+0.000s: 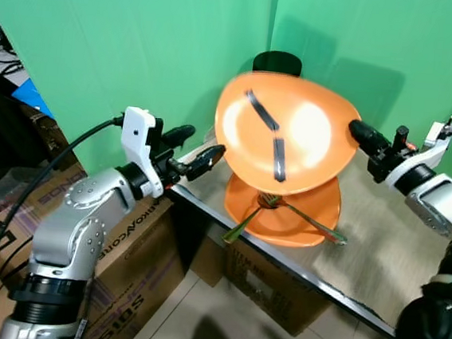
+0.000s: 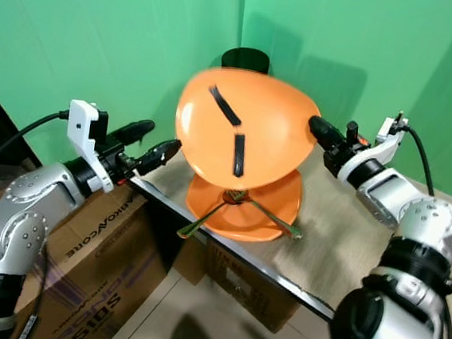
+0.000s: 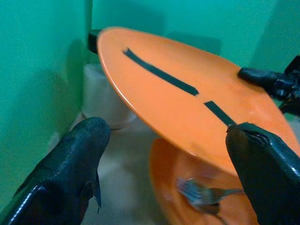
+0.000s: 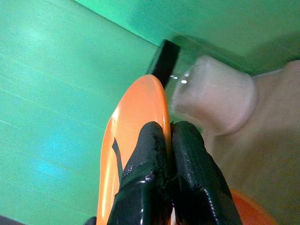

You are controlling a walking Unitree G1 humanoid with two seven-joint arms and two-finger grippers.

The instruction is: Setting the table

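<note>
An orange plate (image 1: 285,135) with two black tape strips hangs tilted in the air, and my right gripper (image 1: 358,132) is shut on its right rim. In the right wrist view the fingers (image 4: 154,154) pinch the plate's edge (image 4: 140,112). Below it a second orange plate (image 1: 298,212) lies on the table with a fork (image 1: 305,220) and another utensil (image 1: 241,223) across it. My left gripper (image 1: 196,149) stands open at the table's left edge, just left of the raised plate, not touching it. The left wrist view looks between the open fingers (image 3: 75,164) at both plates.
A clear container with a black lid (image 1: 277,63) stands at the back of the table (image 1: 378,256) in the green-walled corner. Cardboard boxes (image 1: 133,265) sit under and left of the table. The table's metal front edge (image 1: 281,259) runs diagonally.
</note>
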